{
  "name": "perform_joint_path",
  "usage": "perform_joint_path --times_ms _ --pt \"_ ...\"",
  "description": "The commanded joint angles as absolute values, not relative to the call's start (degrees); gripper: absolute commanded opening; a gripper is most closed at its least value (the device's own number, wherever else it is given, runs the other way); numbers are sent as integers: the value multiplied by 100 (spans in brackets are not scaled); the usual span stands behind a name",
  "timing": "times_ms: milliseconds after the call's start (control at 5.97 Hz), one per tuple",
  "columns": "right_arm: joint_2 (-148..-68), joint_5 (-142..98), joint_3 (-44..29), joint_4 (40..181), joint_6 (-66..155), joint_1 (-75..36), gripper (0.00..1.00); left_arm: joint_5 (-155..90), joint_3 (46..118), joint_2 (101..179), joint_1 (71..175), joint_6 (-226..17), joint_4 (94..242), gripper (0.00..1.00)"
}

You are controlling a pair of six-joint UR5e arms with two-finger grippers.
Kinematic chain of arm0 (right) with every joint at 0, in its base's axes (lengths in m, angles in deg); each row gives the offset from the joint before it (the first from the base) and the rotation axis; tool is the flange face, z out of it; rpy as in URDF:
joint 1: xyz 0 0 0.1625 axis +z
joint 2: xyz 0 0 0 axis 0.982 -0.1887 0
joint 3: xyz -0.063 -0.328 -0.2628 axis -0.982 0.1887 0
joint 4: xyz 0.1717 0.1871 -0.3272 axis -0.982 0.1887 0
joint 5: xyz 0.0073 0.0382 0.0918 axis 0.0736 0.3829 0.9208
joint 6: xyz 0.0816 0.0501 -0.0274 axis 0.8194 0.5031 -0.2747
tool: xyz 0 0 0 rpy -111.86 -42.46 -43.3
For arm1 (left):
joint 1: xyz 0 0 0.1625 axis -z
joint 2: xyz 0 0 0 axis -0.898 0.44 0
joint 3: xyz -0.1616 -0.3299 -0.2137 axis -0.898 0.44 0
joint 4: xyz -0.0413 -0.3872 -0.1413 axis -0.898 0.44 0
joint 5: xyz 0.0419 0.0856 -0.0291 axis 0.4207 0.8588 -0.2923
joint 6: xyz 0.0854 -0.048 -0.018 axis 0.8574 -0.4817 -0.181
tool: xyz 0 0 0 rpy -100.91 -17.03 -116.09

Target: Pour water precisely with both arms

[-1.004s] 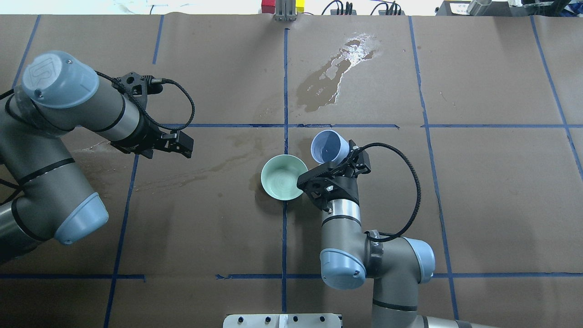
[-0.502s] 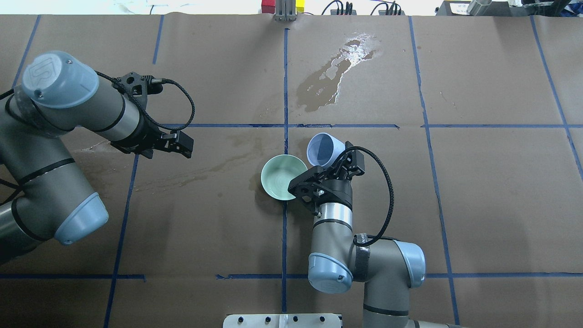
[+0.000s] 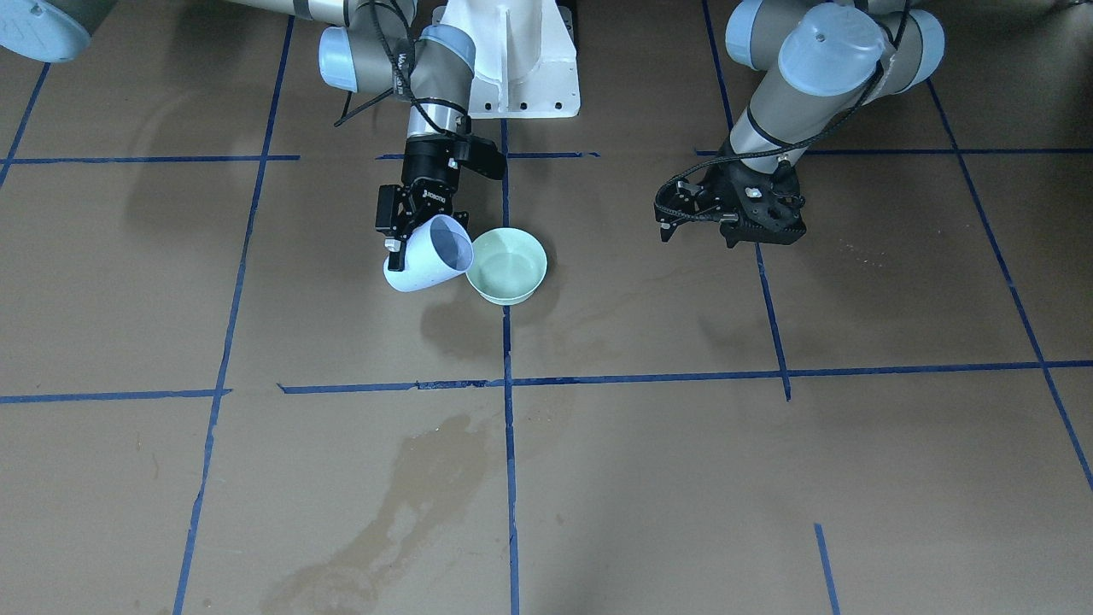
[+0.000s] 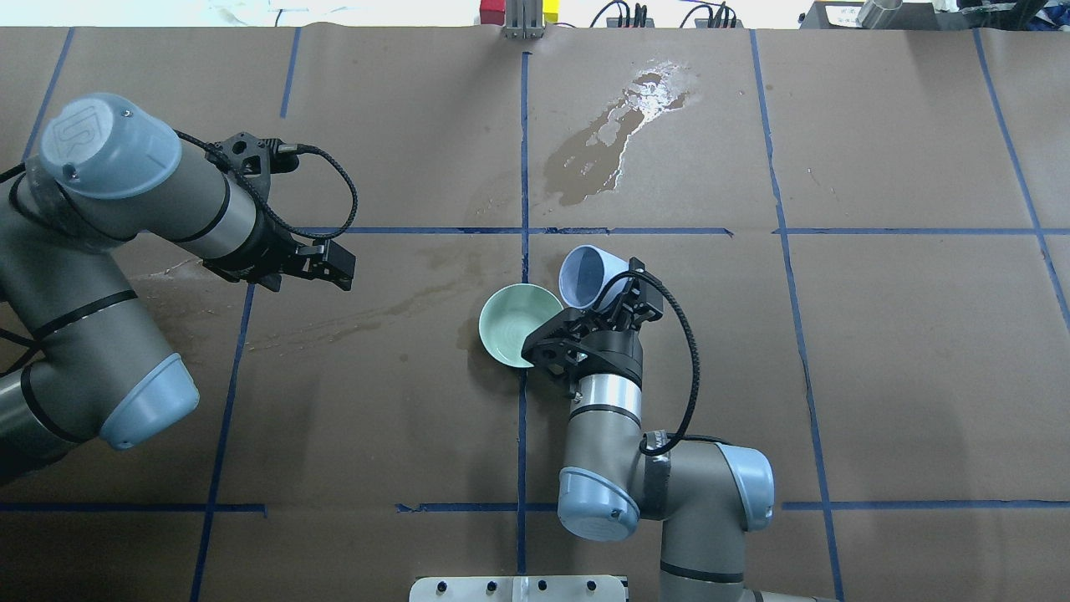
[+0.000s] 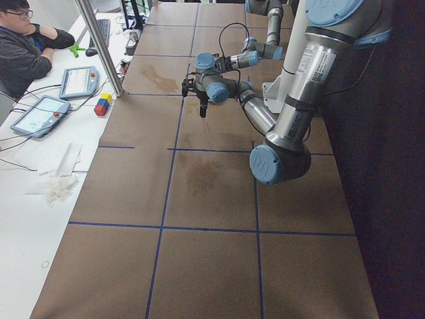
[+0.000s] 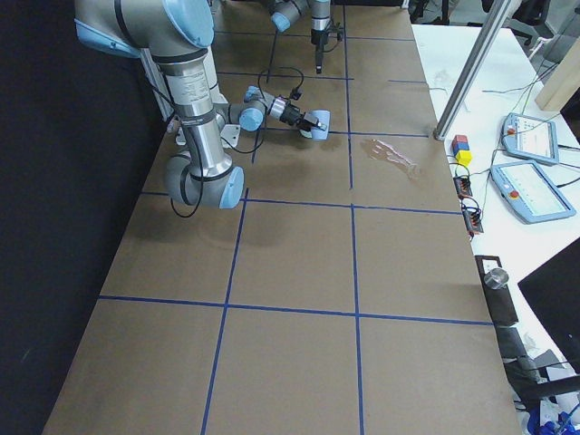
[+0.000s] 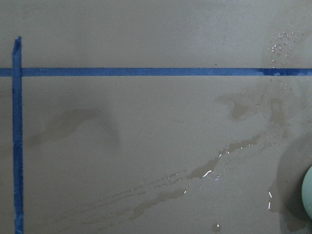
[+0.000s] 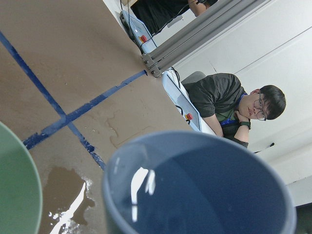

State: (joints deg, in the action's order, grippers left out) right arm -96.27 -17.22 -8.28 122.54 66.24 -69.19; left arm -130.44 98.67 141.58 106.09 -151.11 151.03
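My right gripper (image 4: 614, 288) is shut on a pale blue cup (image 4: 589, 272) and holds it tilted, mouth toward a green bowl (image 4: 512, 322) standing just to its left on the brown paper. In the front view the cup (image 3: 427, 256) nearly touches the bowl's rim (image 3: 508, 263). The right wrist view shows the cup's dark inside (image 8: 204, 190) with faint glints and the bowl's edge (image 8: 14, 185); I see no stream of water. My left gripper (image 4: 338, 269) looks open and empty, hovering well to the bowl's left; it also shows in the front view (image 3: 696, 232).
A water puddle (image 4: 619, 134) lies on the far side of the table, and wet streaks (image 7: 204, 170) lie between the left gripper and the bowl. The white pedestal (image 3: 521, 60) stands at the robot's side. An operator (image 5: 23, 46) sits past the far edge.
My right arm has shifted left and turned, bringing the cup closer to the bowl and tipping it further. The left arm has not moved.
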Motion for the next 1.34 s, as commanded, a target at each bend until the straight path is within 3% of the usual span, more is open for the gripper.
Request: perform_joint_path --times_ms 0,1172 --pt "-9558 -1823 -817 12421 6523 -6989 0 -13044 9867 14164 10609 -15105 15103 100" --pt "-9576 -2017 -826 12545 6144 -7016 0 -13044 9876 14164 10609 -15105 15103 100"
